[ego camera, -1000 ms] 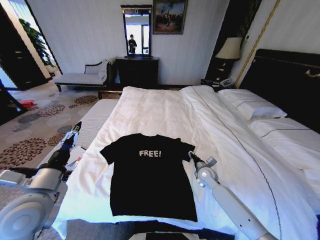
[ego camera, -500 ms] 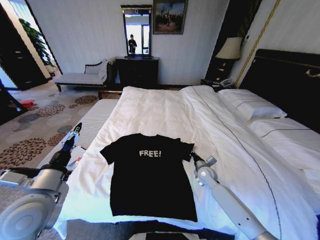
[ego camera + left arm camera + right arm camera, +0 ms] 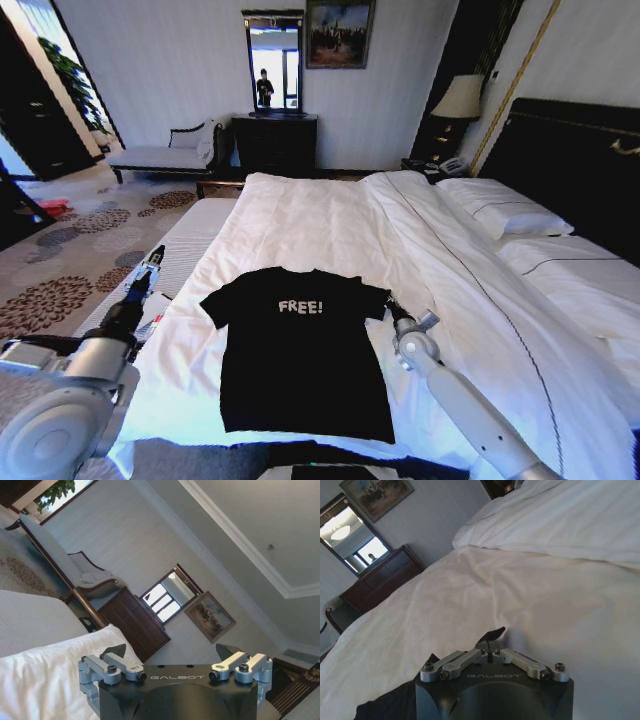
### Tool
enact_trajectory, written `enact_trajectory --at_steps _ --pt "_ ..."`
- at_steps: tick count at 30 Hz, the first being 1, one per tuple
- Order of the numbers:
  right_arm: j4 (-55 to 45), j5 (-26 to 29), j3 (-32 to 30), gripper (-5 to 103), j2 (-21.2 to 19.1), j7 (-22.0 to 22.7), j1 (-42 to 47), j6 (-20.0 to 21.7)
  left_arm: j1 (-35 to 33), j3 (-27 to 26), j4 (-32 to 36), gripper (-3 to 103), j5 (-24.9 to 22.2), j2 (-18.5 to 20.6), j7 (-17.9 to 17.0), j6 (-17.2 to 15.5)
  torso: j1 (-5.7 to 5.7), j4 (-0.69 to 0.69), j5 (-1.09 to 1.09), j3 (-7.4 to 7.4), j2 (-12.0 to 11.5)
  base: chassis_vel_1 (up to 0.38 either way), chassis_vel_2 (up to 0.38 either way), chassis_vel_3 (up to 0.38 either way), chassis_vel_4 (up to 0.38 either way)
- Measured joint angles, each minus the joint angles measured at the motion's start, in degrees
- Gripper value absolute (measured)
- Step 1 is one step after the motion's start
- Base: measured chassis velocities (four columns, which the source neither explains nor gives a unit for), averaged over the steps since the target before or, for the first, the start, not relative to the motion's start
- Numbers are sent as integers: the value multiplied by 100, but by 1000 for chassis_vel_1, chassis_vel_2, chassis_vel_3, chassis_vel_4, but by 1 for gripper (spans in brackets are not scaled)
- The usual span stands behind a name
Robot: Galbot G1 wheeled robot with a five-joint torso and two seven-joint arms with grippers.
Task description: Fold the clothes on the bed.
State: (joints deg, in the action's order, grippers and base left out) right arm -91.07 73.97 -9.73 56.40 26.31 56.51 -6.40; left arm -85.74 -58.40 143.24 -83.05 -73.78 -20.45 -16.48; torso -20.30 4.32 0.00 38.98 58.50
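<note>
Black T-shirt lies flat, "FREE!" upward; right gripper pinched on its sleeve; left gripper wide.

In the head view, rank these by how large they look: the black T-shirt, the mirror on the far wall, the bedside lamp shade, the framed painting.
1. black T-shirt, largest by far
2. mirror
3. framed painting
4. lamp shade

The shirt lies nearest the camera, so its lead is partly nearness.

the head camera looks forward and down over the bed toward the far wall. the left wrist camera sits beside the bed, tilted up at wall and ceiling. the right wrist camera skims low across the duvet. all three share the mirror.
</note>
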Motion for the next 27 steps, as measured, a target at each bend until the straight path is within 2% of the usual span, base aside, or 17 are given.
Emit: enact_trajectory --at_steps 15,27 --pt "-276 -2 -199 0 -142 59 227 -25 151 150 0 100 24 -7 0 5 0 2 -1 0 0 0 0 0 0" --pt "-81 -309 547 0 110 -522 -224 -354 127 210 0 100 117 -12 2 13 0 0 -1 0 0 0 0 0 0"
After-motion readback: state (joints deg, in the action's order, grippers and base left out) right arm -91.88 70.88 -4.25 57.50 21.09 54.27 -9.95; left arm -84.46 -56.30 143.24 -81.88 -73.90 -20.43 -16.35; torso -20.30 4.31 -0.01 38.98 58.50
